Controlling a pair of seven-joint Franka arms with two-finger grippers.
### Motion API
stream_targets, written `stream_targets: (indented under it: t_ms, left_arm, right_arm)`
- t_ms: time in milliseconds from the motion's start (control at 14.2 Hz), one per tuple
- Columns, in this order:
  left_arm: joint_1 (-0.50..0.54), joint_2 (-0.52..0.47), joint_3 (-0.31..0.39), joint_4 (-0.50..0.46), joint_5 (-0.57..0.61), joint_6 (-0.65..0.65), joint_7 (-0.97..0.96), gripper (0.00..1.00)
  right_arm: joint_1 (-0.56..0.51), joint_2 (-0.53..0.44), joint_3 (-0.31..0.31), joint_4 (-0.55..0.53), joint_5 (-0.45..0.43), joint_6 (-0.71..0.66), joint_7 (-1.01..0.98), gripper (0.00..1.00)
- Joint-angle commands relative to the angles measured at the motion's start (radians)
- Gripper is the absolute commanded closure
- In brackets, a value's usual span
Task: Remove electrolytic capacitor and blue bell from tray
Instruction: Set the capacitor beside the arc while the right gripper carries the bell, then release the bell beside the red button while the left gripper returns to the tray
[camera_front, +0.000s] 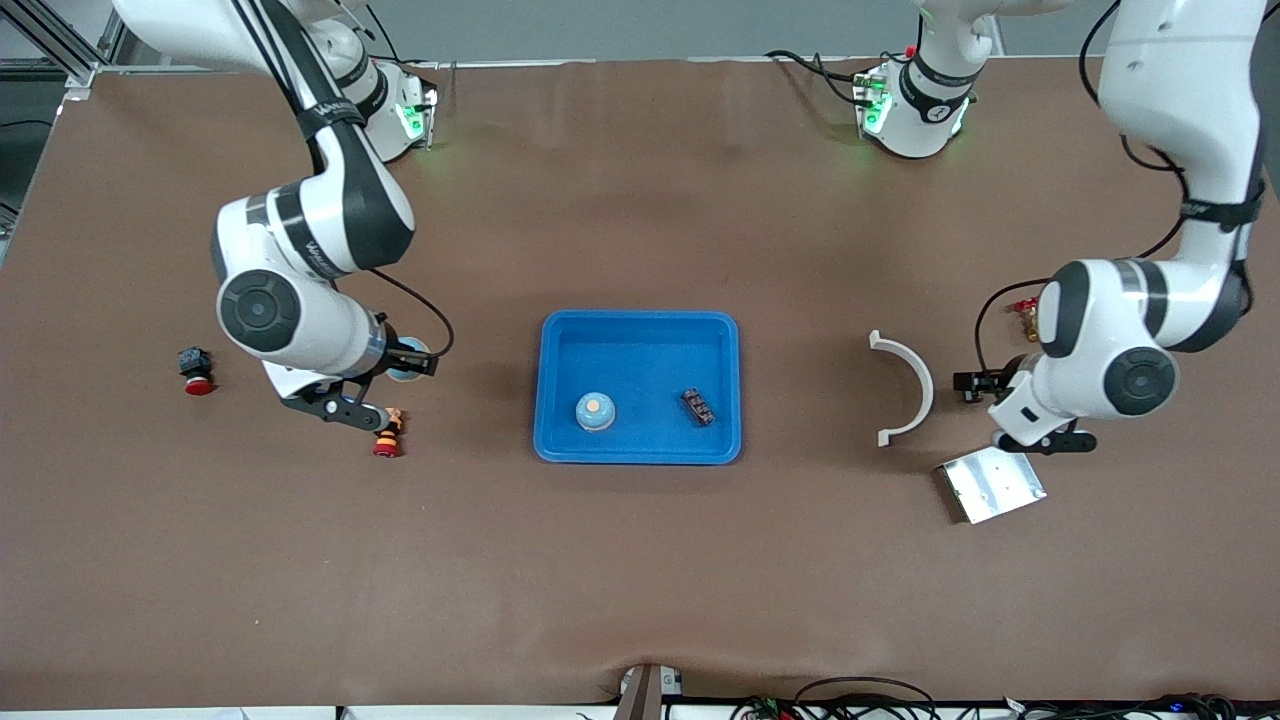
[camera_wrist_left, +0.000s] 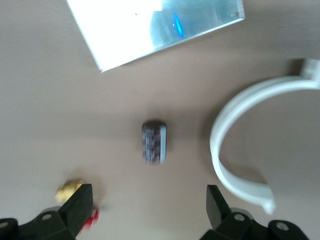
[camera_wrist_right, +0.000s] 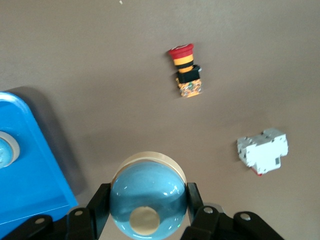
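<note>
A blue tray (camera_front: 640, 325) is set near the middle of the table (camera_front: 640, 580). In it a bell (camera_front: 595, 411) is seated near the tray's front edge, toward the right arm's end, and a small dark block (camera_front: 698, 406) lies toward the left arm's end.

The right gripper (camera_wrist_right: 148, 210) is held over the table just beside the tray, at the right arm's end, and is clamped on a second bell (camera_wrist_right: 147, 200), blue-domed with a tan button. Under and near it, a red and yellow push button (camera_front: 387, 436) and a white breaker (camera_wrist_right: 262, 151) are seen on the table. Another red button (camera_front: 196, 370) lies nearer the table's edge at that end.

The left gripper (camera_wrist_left: 147, 205) is held with its fingers (camera_wrist_left: 77, 205) spread apart over the capacitor (camera_wrist_left: 153, 142), which lies on its side on the table, untouched. A white curved clip (camera_front: 905, 372) lies beside it toward the tray, and a metal plate (camera_front: 990, 486) lies nearer the front edge. A small brass and red piece (camera_wrist_left: 70, 189) is seen by one fingertip.
</note>
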Motion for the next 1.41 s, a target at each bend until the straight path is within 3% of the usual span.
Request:
stream_targets:
  t_ms: [0, 141, 352, 775, 1339]
  left_arm:
    - [0.001, -0.038, -0.039, 0.163, -0.043, -0.247, -0.060, 0.00]
    - [-0.002, -0.038, -0.068, 0.291, -0.087, -0.399, -0.113, 0.00]
    - [-0.002, -0.040, -0.137, 0.371, -0.141, -0.464, -0.329, 0.00]
    - [-0.022, -0.030, -0.260, 0.402, -0.181, -0.461, -0.639, 0.00]
    - [-0.157, 0.034, -0.260, 0.439, -0.187, -0.264, -0.961, 0.00]
  right_arm:
    - [-0.062, -0.138, 0.016, -0.214, -0.007, 0.117, -0.098, 1.00]
    - [-0.096, -0.181, 0.016, -0.296, -0.007, 0.172, -0.172, 1.00]
    - [-0.136, -0.255, 0.014, -0.374, -0.008, 0.183, -0.243, 1.00]
    - [-0.335, -0.305, 0.016, -0.432, -0.005, 0.188, -0.555, 1.00]
    - [-0.498, -0.292, 0.016, -0.546, -0.005, 0.399, -0.884, 1.00]
